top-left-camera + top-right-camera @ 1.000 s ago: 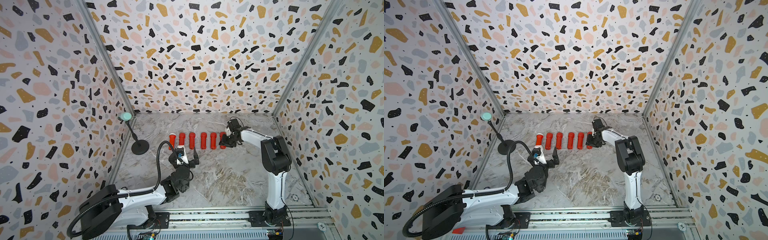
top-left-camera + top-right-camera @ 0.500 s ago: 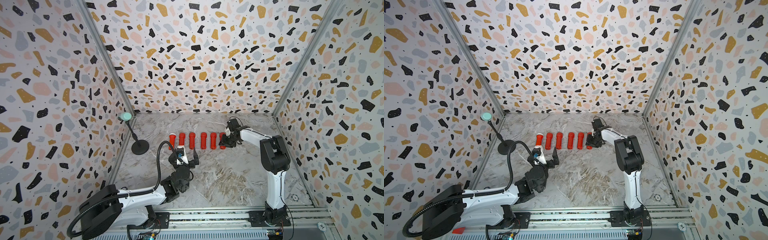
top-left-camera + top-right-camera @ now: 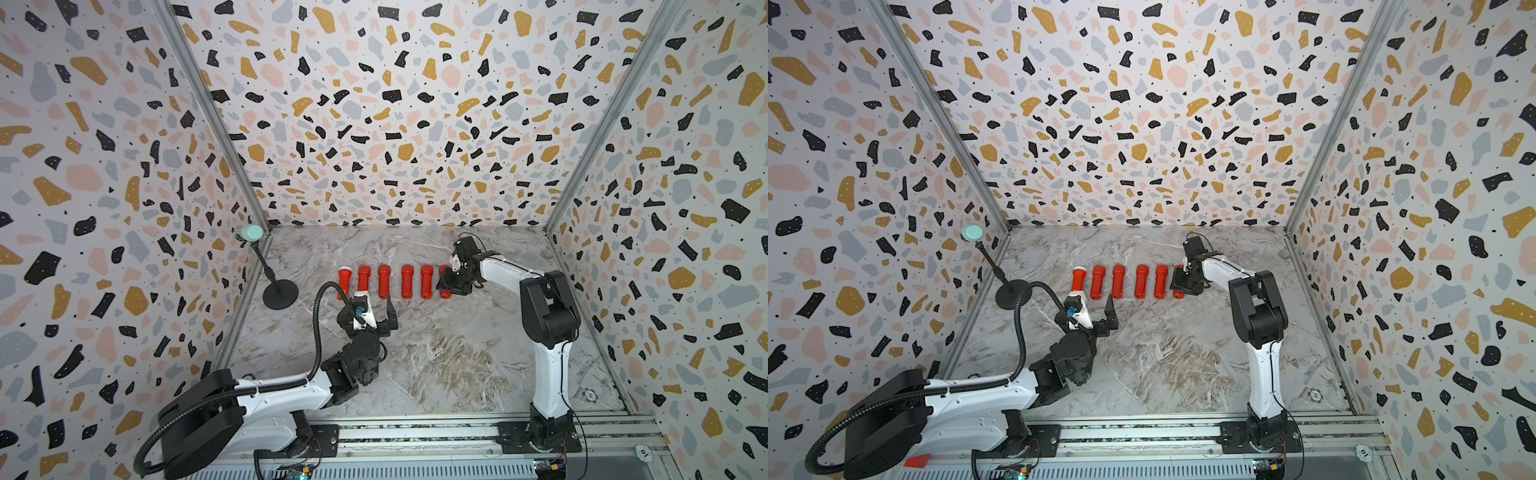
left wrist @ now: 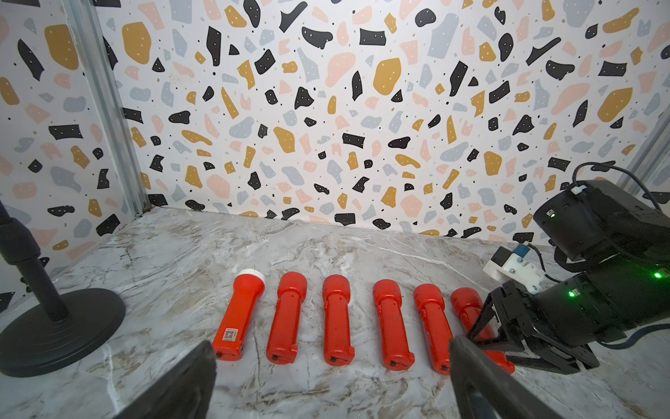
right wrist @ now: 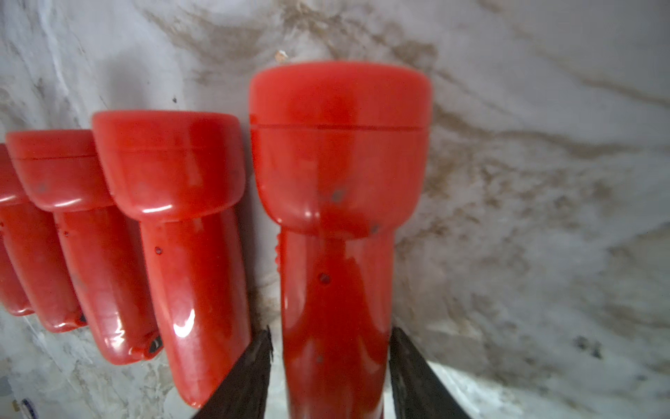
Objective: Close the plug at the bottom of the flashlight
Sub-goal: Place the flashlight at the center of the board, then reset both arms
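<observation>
My right gripper (image 5: pixel 330 331) straddled the handle of the end flashlight (image 5: pixel 340 163), which lay on the table (image 3: pixel 457 353) at the right of the red row; whether it gripped I could not tell; the left gripper (image 3: pixel 368 307) hung wide open, empty; a skewed withdrawal risked dragging the flashlight into its neighbour (image 5: pixel 170 163); the plug was hidden.

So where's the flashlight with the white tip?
In both top views the white-tipped flashlight lies at the left end of the red row, closest to the black stand.
</observation>
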